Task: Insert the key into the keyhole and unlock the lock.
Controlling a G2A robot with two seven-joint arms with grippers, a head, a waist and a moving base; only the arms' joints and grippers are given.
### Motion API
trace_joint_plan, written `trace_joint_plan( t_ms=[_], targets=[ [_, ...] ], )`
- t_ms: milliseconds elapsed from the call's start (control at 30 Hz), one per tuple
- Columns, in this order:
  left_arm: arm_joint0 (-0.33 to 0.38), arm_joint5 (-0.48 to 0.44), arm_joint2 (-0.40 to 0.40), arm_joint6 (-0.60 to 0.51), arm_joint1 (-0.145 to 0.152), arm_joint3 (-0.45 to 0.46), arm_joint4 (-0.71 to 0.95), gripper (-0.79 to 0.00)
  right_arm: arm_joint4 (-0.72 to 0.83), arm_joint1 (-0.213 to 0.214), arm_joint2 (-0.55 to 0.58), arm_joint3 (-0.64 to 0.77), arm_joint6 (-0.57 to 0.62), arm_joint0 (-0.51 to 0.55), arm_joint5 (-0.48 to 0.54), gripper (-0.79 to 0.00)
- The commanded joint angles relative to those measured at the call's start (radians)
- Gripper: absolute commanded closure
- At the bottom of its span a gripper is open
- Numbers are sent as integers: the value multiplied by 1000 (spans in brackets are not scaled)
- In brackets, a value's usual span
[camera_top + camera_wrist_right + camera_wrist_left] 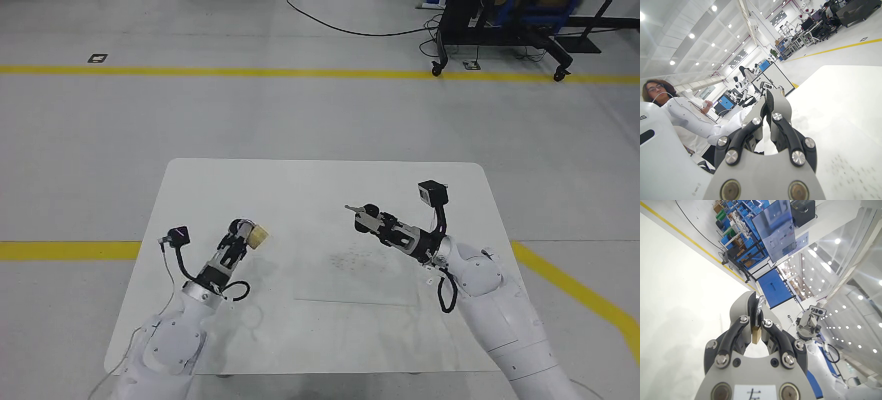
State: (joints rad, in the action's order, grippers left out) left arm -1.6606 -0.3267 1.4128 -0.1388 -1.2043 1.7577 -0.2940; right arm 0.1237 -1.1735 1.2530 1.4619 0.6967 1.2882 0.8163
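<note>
1. The left gripper (757,300) is pinching the lock (756,336) between its two fingers, over the left half of the white table (300,190).
2. The left wrist view is showing the lock close up. Its gold body is sitting low between the fingers, and its silver loop is poking out past the fingertips.
3. The top view is showing that same lock as just a small gold lump at the tip of the left arm.
4. The right gripper (772,93) is pressing its fingers together on the key (353,209), over the right half of the table.
5. The top view is showing the key as a thin silver bit sticking out of the right gripper's tip and pointing toward the left side.
6. The right wrist view is showing the black pads (767,106) squeezed tight together. A tiny metal bit is peeking past one fingertip, too small to make out well.
7. The top view is also showing the key and the lock well apart, with table between them.
</note>
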Motion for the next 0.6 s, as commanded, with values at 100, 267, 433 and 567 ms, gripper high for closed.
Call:
trace_joint_plan(
  t_ms=[100,267,433,567],
  targets=[
    [68,234,-48,-176,-22,-53,685,0,25,-7,-23,-3,-52,13,-4,0],
    [232,627,-82,-365,-34,-179,1078,0,-97,-25,-69,-25,-194,14,15,0],
    [354,787,-130,-429,-39,-266,1125,0,-182,-30,-73,-16,-259,16,-15,0],
    [354,787,-130,-429,-39,-266,1125,0,-182,-30,-73,-16,-259,16,-15,0]
  ],
)
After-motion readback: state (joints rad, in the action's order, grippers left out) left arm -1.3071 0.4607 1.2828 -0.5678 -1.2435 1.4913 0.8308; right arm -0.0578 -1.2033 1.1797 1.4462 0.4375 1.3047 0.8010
